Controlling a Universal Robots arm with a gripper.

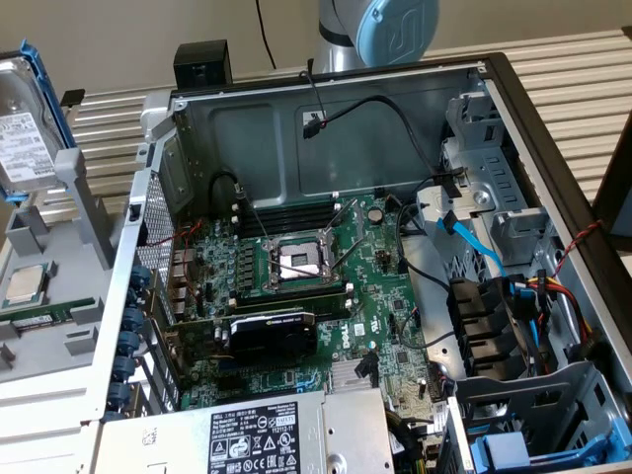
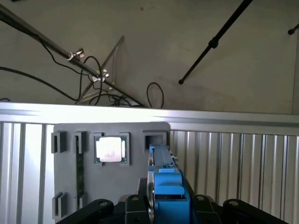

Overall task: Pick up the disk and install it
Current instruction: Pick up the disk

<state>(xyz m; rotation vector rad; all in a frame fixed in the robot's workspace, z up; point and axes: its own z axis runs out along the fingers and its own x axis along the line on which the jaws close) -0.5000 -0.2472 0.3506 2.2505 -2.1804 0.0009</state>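
gripper (image 2: 168, 207): one, black, right at blue edge of disk (image 2: 166, 184), black parts on both sides of it
grip state: clamped, holding disk
disk count: one
disk place: held on edge above slot of grey holder (image 1: 84, 193), outside computer case (image 1: 326, 128), at the exterior view's left
disk look: silver-grey metal body, white printed label, blue plastic carrier round the rim; edge-on and mostly blue in wrist view
processor chip (image 2: 110, 149): one, square, silver top, flat in a pocket of holder, near disk, not touching
memory stick (image 2: 79, 172): one, green, lying in holder just beside chip
arm (image 1: 380, 30): one, grey with blue cap, behind case
case state: one, side panel off, motherboard (image 1: 296, 296) exposed
socket (image 1: 296, 262): one, mid-board
graphics card (image 1: 272, 334): one, black, just beside socket on camera's side
grey box (image 1: 257, 439): one, black-and-white warning label, at near end of case
blue cable (image 1: 474, 247): one, across metal cage at the exterior view's right
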